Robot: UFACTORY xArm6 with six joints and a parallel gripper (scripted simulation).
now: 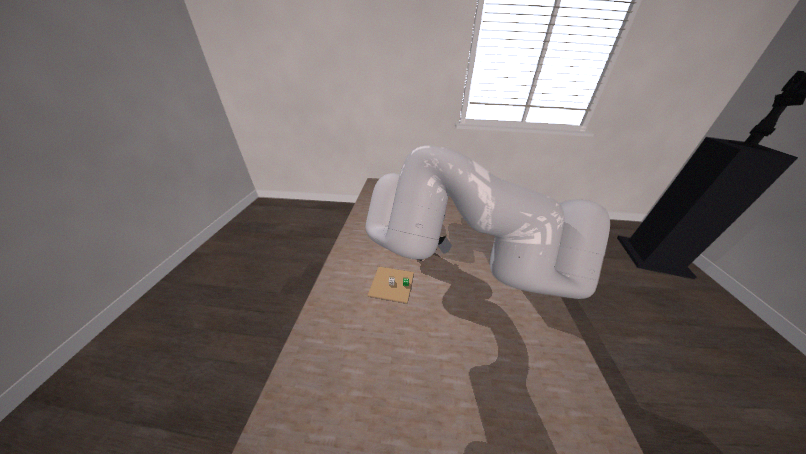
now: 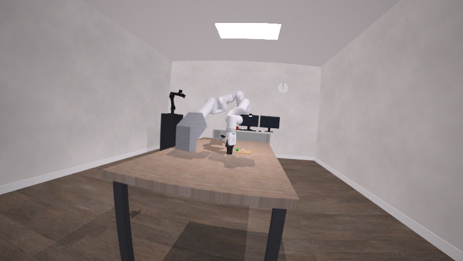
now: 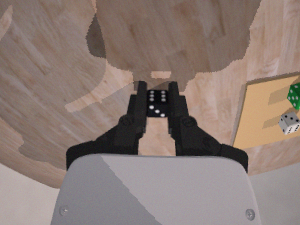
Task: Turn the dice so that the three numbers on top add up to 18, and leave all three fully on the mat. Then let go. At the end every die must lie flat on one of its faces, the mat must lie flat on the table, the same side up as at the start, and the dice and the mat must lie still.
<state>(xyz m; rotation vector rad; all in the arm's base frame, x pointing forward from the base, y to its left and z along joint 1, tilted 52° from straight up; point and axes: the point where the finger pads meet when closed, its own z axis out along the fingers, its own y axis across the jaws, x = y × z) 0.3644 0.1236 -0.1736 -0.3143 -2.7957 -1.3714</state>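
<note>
A long wooden table [image 1: 394, 366] is seen running the length of the room, with the white arm [image 1: 485, 208] bent over its far half. A tan mat [image 1: 383, 293] is laid flat on the table beside the arm. The gripper [image 3: 157, 111] is positioned off the mat, over bare wood, and its black fingers are closed narrowly on a black die [image 3: 157, 103], whose visible face is marked with white pips. A green die [image 1: 406, 281] and a white die [image 1: 391, 280] are found on the mat, near each other, the green one by one edge.
</note>
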